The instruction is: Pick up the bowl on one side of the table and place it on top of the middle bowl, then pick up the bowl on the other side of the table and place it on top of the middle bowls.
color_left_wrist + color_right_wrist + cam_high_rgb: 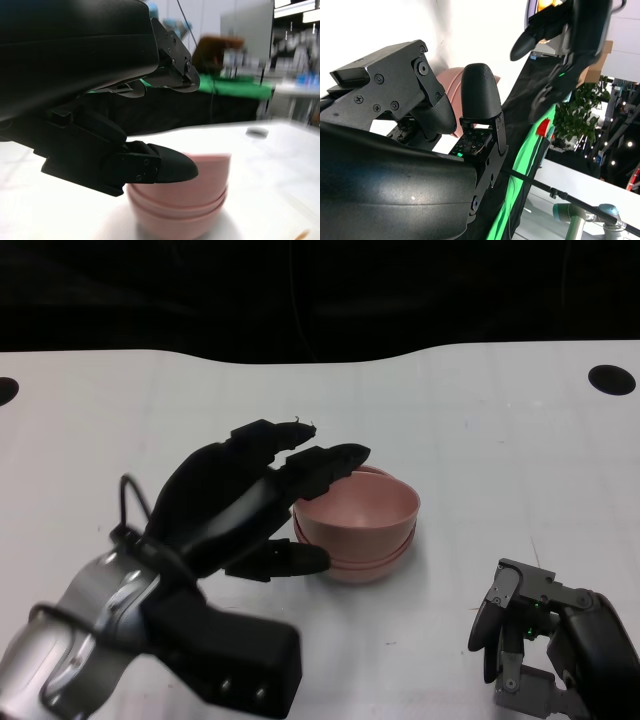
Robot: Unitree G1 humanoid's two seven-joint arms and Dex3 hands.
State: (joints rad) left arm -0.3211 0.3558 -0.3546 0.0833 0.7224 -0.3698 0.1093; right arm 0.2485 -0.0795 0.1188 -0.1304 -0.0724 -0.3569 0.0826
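A stack of pink bowls [365,515] sits nested at the middle of the white table [480,420]. My left hand [240,505] hangs in the air to the left of the stack, its fingers spread over the near left rim and its thumb below them. In the left wrist view the thumb [160,167] crosses in front of the stack of pink bowls [190,205], while the upper fingers [172,65] hang well above the rim. It grips nothing. My right hand [545,640] rests low at the front right, apart from the bowls and holding nothing. A strip of pink bowl [451,80] shows behind its fingers.
Two round black holes mark the table, one at the far right [612,379] and one at the far left [5,390]. The table's back edge [320,358] runs across the view, with darkness beyond it.
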